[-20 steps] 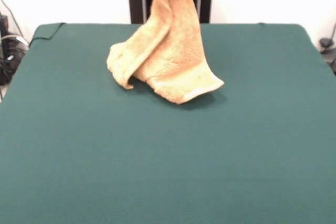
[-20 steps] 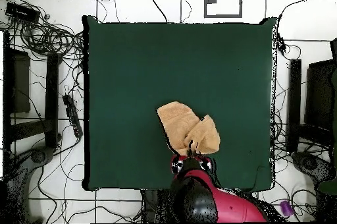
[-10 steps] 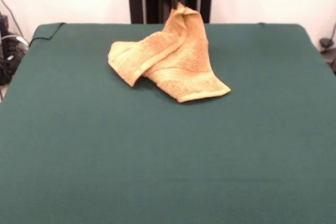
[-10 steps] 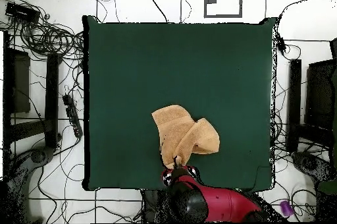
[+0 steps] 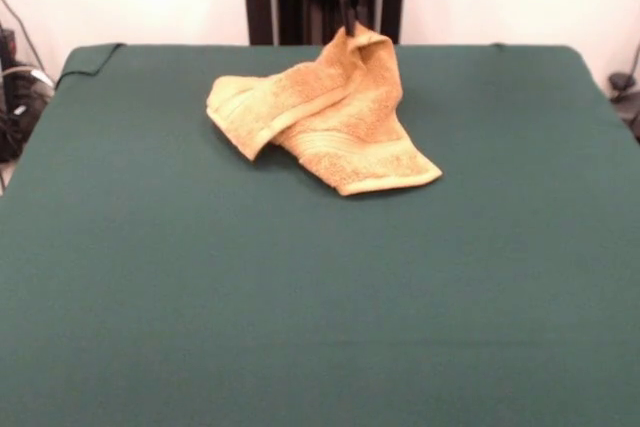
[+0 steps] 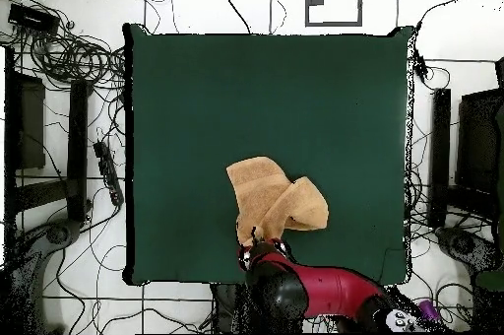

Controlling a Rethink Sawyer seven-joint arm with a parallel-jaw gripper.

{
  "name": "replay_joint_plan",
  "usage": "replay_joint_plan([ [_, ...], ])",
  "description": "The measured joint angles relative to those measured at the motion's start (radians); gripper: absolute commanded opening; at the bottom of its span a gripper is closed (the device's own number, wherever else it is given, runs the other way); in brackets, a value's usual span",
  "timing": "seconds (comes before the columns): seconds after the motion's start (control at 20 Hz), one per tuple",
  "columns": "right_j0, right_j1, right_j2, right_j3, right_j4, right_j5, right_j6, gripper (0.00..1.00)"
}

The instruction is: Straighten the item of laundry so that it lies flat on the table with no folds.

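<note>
Green table (image 5: 150, 277); pincer (image 5: 350, 25) pinches folded towel (image 5: 330, 117).

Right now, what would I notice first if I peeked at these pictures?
A crumpled tan-orange terry towel lies folded over itself at the far middle of the big dark green table. Its top corner is lifted at the red-and-black arm's gripper, right above it.

Green table (image 5: 200, 297) (folded towel (image 5: 330, 117) atop)
</note>
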Motion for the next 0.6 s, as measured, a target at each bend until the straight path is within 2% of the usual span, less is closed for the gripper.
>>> replay_joint_plan([
  [0.35,-0.048,-0.005,0.058,-0.04,0.0,0.098,0.0,0.0],
  [0.6,-0.055,-0.062,0.088,-0.05,0.012,0.213,0.0,0.0],
])
